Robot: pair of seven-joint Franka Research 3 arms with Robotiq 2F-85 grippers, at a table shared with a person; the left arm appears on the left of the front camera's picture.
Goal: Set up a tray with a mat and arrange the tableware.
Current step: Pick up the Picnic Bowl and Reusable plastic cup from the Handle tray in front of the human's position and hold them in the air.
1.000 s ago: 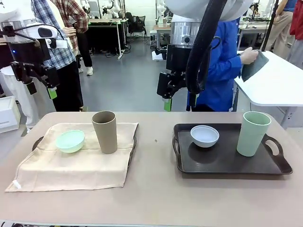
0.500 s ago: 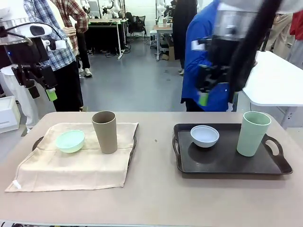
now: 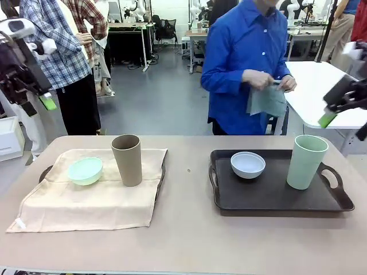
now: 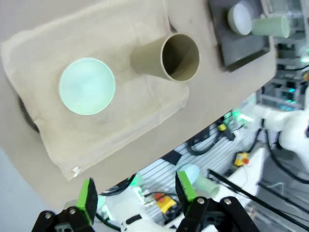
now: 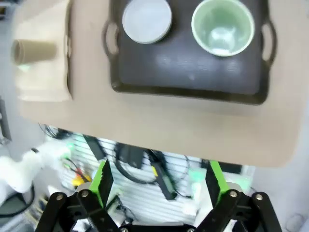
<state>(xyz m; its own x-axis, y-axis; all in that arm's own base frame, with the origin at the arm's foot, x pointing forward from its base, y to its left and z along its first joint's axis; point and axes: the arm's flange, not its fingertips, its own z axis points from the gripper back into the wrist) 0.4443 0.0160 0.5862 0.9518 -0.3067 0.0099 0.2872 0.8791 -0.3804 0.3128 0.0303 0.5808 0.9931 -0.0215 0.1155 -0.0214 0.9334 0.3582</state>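
Since one second ago, the right gripper (image 3: 344, 123) has withdrawn from centre to the right edge, and the left gripper (image 3: 39, 106) sits farther left. Both are released and empty. The white bowl (image 3: 248, 164) and pale green tumbler (image 3: 307, 161) stand in the black tray (image 3: 275, 197), right. The mint green bowl (image 3: 85, 171) and brown tumbler (image 3: 127, 159) stand on the beige mat (image 3: 92, 203), left. Beyond the tan table (image 3: 189, 238), a person (image 3: 243, 57) holds a grey cloth (image 3: 267, 102).

**Two trays on a tan tabletop**

The tan tabletop (image 3: 189, 240) has rounded corners. On its left half a beige mat (image 3: 86, 203) lies spread over a dark tray (image 3: 45, 172), whose handle and right edge peek out. The mat's near corners spill onto the tabletop. On the right half sits a second dark tray (image 3: 275, 210), well apart from the first. A small dark mark (image 3: 188, 170) lies between them.
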